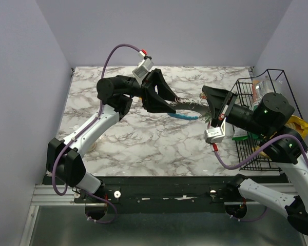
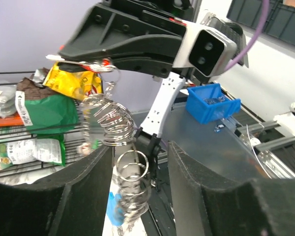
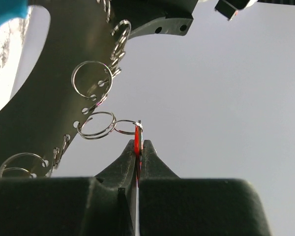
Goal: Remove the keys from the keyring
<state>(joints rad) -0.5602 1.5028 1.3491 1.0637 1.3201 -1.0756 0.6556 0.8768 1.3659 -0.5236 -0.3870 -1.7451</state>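
Pinches the thin red key edge-on in the shut right jaws, with the keyring hanging just ahead of them by its small wire rings. Leaves the left jaws apart on either side of the dangling rings, gripping nothing. Likely to lose the key from so slight a pinch if the loosely supported loop swings, or to drag the whole keyring along instead of freeing the key.

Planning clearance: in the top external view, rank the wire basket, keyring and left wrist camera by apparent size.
1. wire basket
2. keyring, seen nearly edge-on
3. left wrist camera
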